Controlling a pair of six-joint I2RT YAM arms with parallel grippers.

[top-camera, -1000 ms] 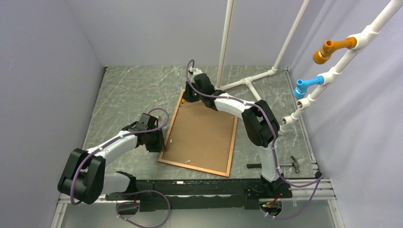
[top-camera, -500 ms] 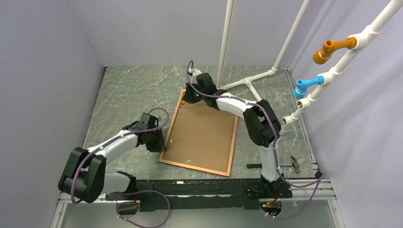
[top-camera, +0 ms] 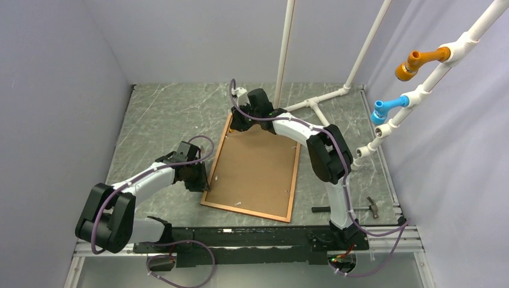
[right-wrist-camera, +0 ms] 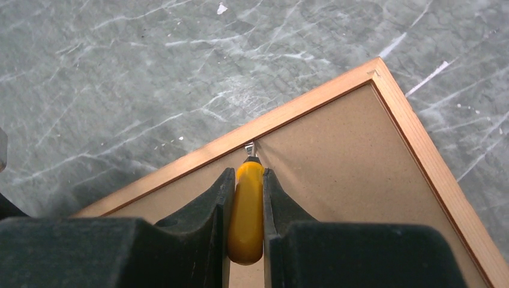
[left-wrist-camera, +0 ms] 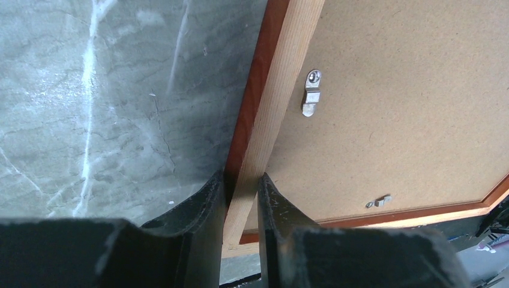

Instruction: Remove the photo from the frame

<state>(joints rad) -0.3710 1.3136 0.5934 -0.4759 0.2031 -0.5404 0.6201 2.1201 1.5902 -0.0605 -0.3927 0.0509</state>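
The left arm (top-camera: 141, 183) stretches from the near-left corner of the surface (top-camera: 162, 114) toward its middle. The left fingers (left-wrist-camera: 201, 207) are clamped on the left rail of the frame (top-camera: 293, 180), close to that rail's near end. One finger presses the reddish outer edge and the other the pale inner side of the wood.

The frame lies flat and face down in the middle of the surface, a little closer to the near edge than to the far one. It is turned slightly askew. The photo (top-camera: 255, 165) sits inside it, showing only its plain brown board back. A small metal clip (left-wrist-camera: 311, 93) on the left rail lies over the board just ahead of the left fingers. A second clip (left-wrist-camera: 379, 201) sits on the near rail.

The right arm (top-camera: 324, 156) rises from the near-right and bends back over the frame's far end. There the right fingers (right-wrist-camera: 219, 198) are closed on a yellow-handled tool (right-wrist-camera: 245, 210). Its metal tip touches a far clip (right-wrist-camera: 249, 147) where the board meets the rail, short of a corner of the frame.

Near the surface's near-right corner, a hammer (top-camera: 360, 208) lies apart from the frame. White pipes (top-camera: 312, 103) stand at the far-right corner.
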